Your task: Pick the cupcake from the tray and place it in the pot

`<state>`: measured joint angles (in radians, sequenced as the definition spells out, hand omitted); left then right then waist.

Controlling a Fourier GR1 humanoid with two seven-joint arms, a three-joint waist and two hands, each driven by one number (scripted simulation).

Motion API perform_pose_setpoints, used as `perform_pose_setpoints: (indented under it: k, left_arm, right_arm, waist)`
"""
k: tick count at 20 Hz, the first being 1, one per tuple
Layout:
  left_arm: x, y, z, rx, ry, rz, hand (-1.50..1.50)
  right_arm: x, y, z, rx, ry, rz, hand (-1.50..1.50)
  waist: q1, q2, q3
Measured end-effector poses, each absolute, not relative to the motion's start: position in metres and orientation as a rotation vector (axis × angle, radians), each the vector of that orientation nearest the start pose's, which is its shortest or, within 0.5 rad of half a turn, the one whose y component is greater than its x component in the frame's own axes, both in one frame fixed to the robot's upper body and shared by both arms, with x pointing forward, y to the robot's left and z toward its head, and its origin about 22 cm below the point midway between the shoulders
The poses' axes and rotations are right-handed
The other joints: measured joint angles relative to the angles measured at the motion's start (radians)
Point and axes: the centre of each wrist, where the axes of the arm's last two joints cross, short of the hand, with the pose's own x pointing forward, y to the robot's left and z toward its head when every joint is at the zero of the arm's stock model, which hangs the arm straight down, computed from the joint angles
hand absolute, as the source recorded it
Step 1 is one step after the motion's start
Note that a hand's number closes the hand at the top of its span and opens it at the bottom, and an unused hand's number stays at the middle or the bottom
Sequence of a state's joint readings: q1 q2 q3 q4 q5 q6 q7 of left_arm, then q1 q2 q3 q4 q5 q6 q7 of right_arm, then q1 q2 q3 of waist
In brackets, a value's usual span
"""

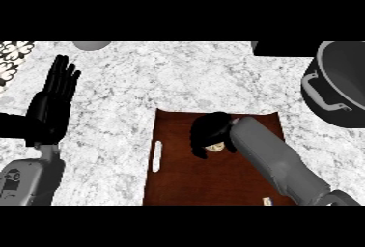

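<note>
A dark reddish-brown tray (178, 178) lies on the marble counter at the lower middle. My right hand (209, 130) hangs over the tray's far half, fingers curled downward around a small pale thing, the cupcake (215, 146), of which only a bit shows beneath the hand. The grey pot (342, 91) with a side handle (322, 95) stands at the right edge, partly cut off. My left hand (55, 94) rests open at the left, fingers up and straight, away from the tray.
A white handle strip (157, 156) runs along the tray's left rim. A grey round object (91, 45) peeks in at the top edge, and a patterned tile (13, 60) shows at the top left corner. Bare marble lies between tray and pot.
</note>
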<state>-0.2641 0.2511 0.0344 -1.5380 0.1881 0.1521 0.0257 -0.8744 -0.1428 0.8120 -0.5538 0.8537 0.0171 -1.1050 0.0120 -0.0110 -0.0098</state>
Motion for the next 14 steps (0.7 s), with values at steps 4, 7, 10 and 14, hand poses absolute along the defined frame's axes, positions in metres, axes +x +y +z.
perform_pose_setpoints:
  k: [4, 7, 10, 14]
  left_arm:
    - [0.302, 0.266, 0.076, 0.105, -1.764, 0.039, 0.00]
    - [0.303, 0.265, 0.076, 0.107, -1.763, 0.044, 0.00]
    - [0.303, 0.268, 0.077, 0.106, -1.763, 0.047, 0.00]
    - [0.303, 0.267, 0.078, 0.108, -1.765, 0.049, 0.00]
  right_arm:
    - [0.372, -0.107, -0.015, -0.510, 1.930, -2.600, 1.50]
    - [0.374, -0.117, -0.010, -0.469, 2.005, -2.557, 1.50]
    - [0.378, -0.126, -0.005, -0.356, 2.166, -2.521, 1.50]
    - [0.402, -0.153, 0.010, 0.175, 2.558, -2.624, 1.50]
  waist:
    - [-0.003, -0.002, -0.001]
    - [-0.007, 0.001, 0.001]
    - [-0.008, 0.005, 0.003]
    - [-0.018, 0.012, 0.007]
